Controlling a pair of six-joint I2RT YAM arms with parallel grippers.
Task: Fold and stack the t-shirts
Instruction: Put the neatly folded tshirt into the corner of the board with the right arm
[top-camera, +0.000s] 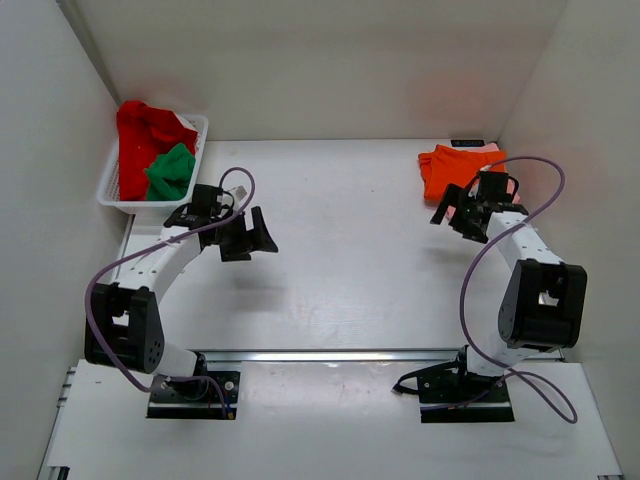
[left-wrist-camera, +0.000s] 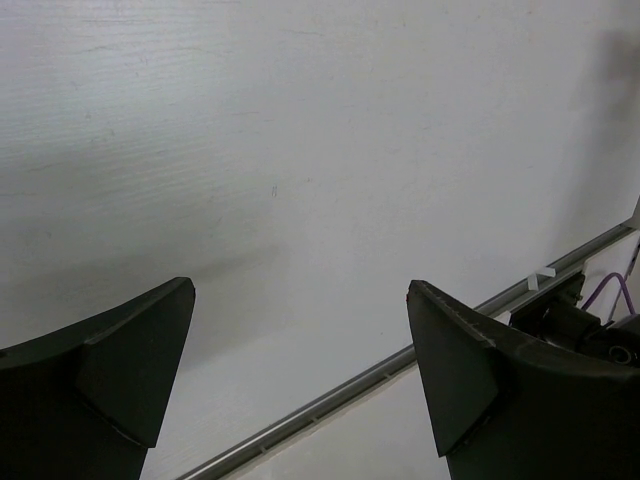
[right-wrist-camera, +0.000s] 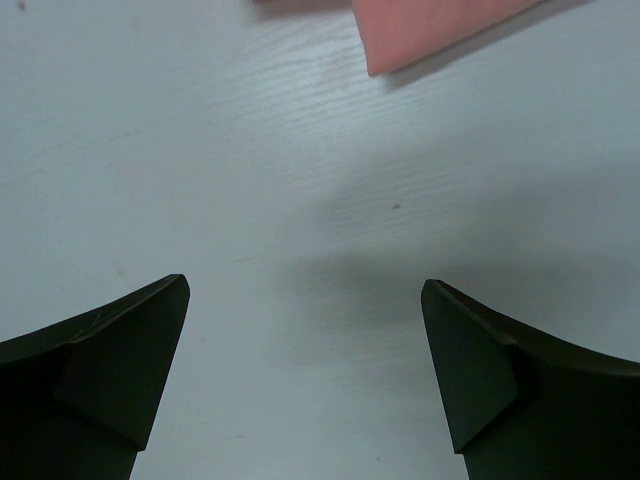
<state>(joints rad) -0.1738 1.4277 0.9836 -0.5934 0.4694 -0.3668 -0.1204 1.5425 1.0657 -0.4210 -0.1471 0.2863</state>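
Observation:
A folded bright orange t-shirt (top-camera: 445, 168) lies at the back right of the table, with a pale salmon pink t-shirt (top-camera: 493, 150) showing from under its far edge. A pink corner (right-wrist-camera: 440, 30) shows at the top of the right wrist view. A red t-shirt (top-camera: 140, 135) and a green t-shirt (top-camera: 170, 172) lie bunched in the white basket (top-camera: 200, 130) at the back left. My left gripper (top-camera: 252, 238) (left-wrist-camera: 300, 300) is open and empty over bare table, just right of the basket. My right gripper (top-camera: 453, 222) (right-wrist-camera: 305, 300) is open and empty, just in front of the orange shirt.
White walls close in the table on the left, back and right. A metal rail (top-camera: 330, 355) (left-wrist-camera: 400, 362) runs across the near edge in front of the arm bases. A small dark object (top-camera: 467, 143) lies by the back wall behind the orange shirt.

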